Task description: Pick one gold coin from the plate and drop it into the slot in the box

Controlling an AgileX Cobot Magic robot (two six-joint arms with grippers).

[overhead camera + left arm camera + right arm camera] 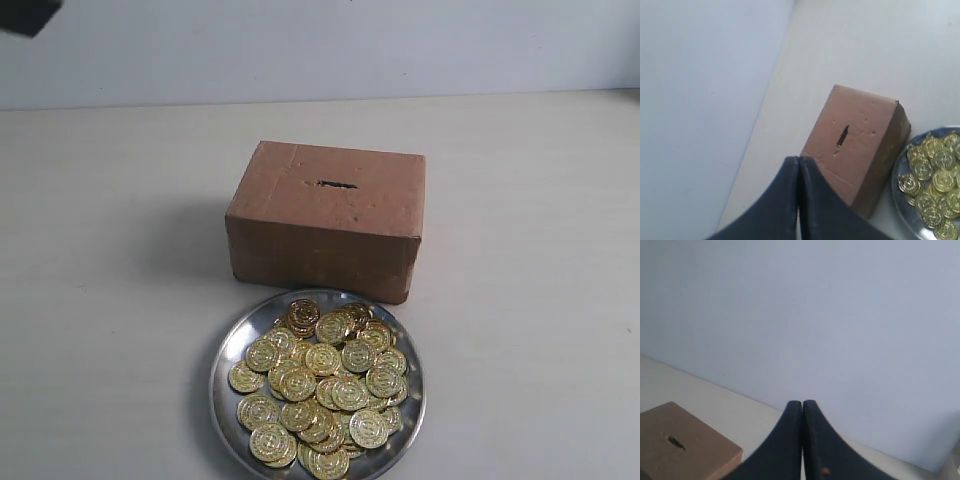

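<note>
We're on the move: our left gripper (798, 161) and right gripper (802, 404) both hang pinched together, empty. The coins (320, 390) lie heaped in the plate (226, 352), just near of the box (330, 225), its top slot (337, 184) waiting.

Exterior frontal, angled down, all views share box (325, 215)

You have bare table (110, 300) at 9 o'clock and at 3 o'clock of the box (325, 235), with open room on both sides to come in low. At 6 o'clock the plate (222, 365) sits just beside the box's front wall, heaped with coins (320, 385), so no low path runs between them. The slot (337, 184) in the top face lies open from above. At 12 o'clock a strip of table runs behind the box, then the wall (320, 40) closes it off.
</note>
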